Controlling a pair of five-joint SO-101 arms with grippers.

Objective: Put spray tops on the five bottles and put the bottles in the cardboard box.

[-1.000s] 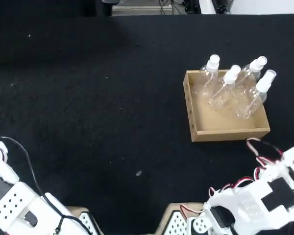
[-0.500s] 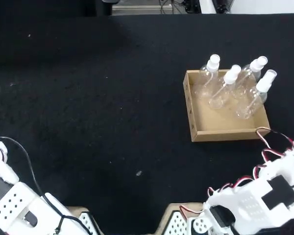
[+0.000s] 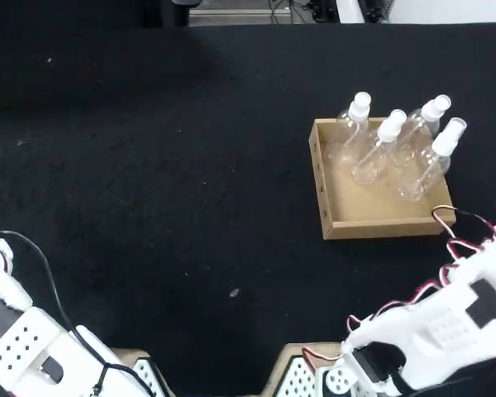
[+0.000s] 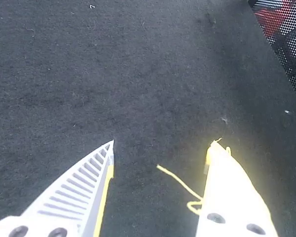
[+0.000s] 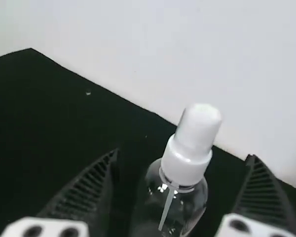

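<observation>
Spray-topped bottle (image 5: 180,197) between wide jaws
The right gripper (image 5: 180,153) straddles it, gaps both sides; left gripper (image 4: 160,143) jaws wide above the table (image 4: 138,59).

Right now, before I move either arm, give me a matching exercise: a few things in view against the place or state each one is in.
Things
1. cardboard box
2. left end effector
3. right end effector
4. fifth bottle

States
A. open, above the bare black table
B. spray top on, not in the box
C. open, with a bottle in its gap
D. holds four capped bottles

Pairs: 1-D, 2-A, 3-C, 4-B
</observation>
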